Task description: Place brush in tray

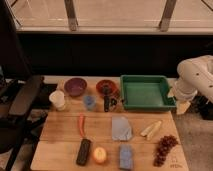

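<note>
The brush (106,103) is a small slender black stick lying on the wooden table, just left of the tray's front left corner and right of the blue cup (89,102). The tray (145,92) is a large green bin at the table's back right, with nothing in it. My white arm (196,75) comes in from the right edge. My gripper (180,99) hangs at its lower end, beside the tray's right rim and far from the brush.
A purple bowl (75,86) and a red bowl (106,87) holding a dark round object stand at the back. A white cup (58,99) is on the left. An orange chili (81,124), black block (83,151), orange fruit (100,155), blue sponge (126,156), cloth (121,128), banana pieces (151,129) and grapes (164,147) lie in front. A black chair (22,100) is at left.
</note>
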